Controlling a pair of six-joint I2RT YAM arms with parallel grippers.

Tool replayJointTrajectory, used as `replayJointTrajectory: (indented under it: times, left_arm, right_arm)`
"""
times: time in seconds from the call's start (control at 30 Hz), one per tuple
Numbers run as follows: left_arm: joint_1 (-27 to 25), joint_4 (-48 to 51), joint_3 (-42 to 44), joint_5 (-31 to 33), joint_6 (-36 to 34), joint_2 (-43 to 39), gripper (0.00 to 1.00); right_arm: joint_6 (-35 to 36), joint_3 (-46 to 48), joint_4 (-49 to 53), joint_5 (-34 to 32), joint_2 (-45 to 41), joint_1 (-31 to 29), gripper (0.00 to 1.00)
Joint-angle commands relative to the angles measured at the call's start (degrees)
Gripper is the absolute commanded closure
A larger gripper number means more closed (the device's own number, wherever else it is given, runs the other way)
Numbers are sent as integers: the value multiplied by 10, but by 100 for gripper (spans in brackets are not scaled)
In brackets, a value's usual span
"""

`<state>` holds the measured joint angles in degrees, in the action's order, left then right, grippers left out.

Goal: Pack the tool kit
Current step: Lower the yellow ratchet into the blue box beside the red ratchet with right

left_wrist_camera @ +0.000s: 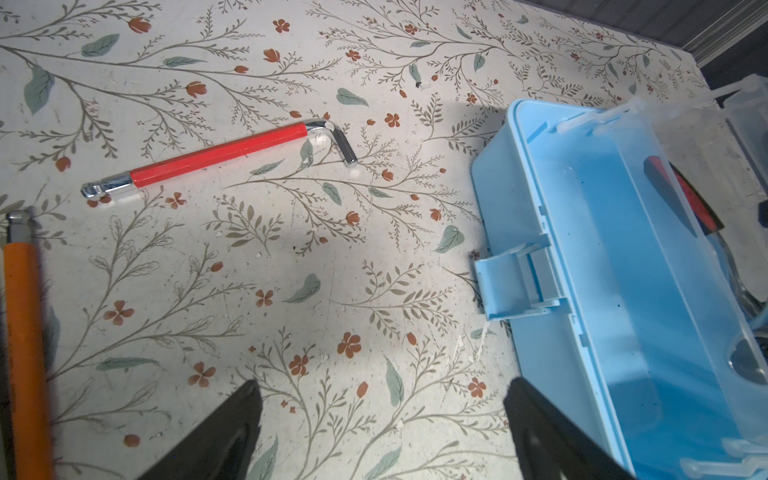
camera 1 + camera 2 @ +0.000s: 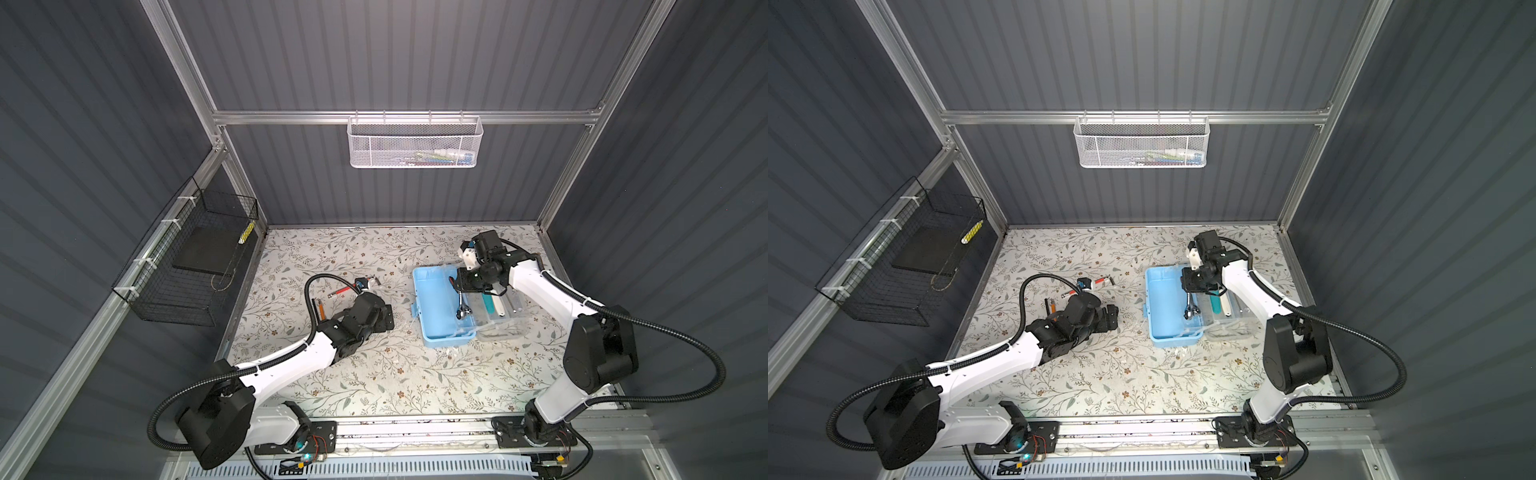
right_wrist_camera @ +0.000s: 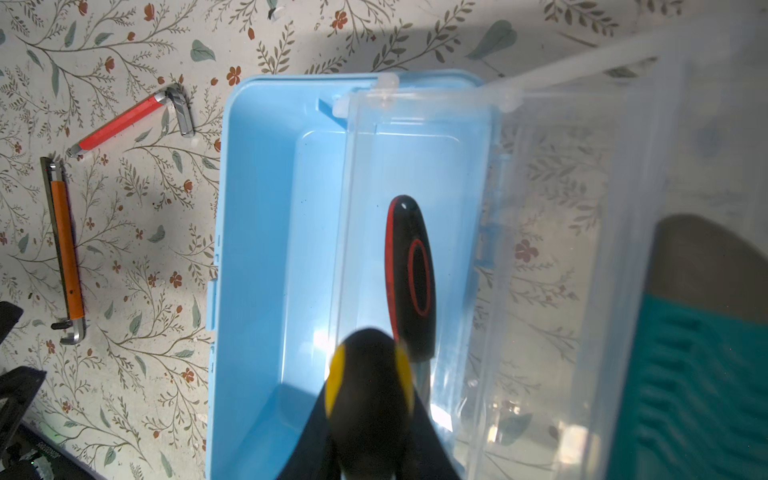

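The tool kit (image 2: pixel 432 305) (image 2: pixel 1163 307) stands open right of the table's middle: a light-blue box (image 3: pixel 266 249) (image 1: pixel 582 249) with clear plastic over its right half. Its clear lid (image 2: pixel 505 326) lies open beyond that. A ratchet with a black-and-red handle (image 3: pixel 411 270) lies inside. My right gripper (image 3: pixel 370 399) (image 2: pixel 462 286) hangs over the box, shut on a black-and-yellow tool handle (image 3: pixel 370 365). My left gripper (image 1: pixel 382 390) (image 2: pixel 388 319) stands open and empty just left of the box. A red hex key (image 1: pixel 220 153) (image 3: pixel 120 122) and an orange hex key (image 1: pixel 27 332) (image 3: pixel 66 249) lie on the table.
A teal-handled tool (image 2: pixel 493 305) (image 3: pixel 698 374) lies in the lid. A white mesh basket (image 2: pixel 415 143) hangs on the back wall, and a black wire basket (image 2: pixel 187 270) on the left wall.
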<state>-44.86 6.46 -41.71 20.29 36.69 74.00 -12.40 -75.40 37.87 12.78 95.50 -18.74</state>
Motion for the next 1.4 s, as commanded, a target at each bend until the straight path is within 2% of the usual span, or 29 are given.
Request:
replayJointTrajectory:
  times: [0.0,0.1,0.17,0.23,0.3,0.5,1.07,1.37]
  left_arm:
    - [5,8,4,-9,7,4,7]
    - [6,8,5,-10,7,6,7]
    - [7,8,5,-11,7,5,7]
    - [7,9,5,-12,7,6,7]
    - [7,9,6,-12,7,7,7]
    - [11,15,10,-7,12,5,7]
    - [64,91,32,37,73,-7,6]
    - [120,119,30,13,83,10,7]
  right_arm:
    - [1,-22,1,-11,12,-10,78]
    - [1,-26,1,-19,21,-14,75]
    - [0,-27,-1,-24,23,-15,68]
    - [1,-28,-2,-28,25,-15,66]
    - [1,-29,0,-32,26,-15,61]
    - [-7,-24,-8,-30,15,-15,54]
    - [-39,21,-64,-14,-52,-16,22]
    - [-43,15,-67,-15,-51,-16,15]
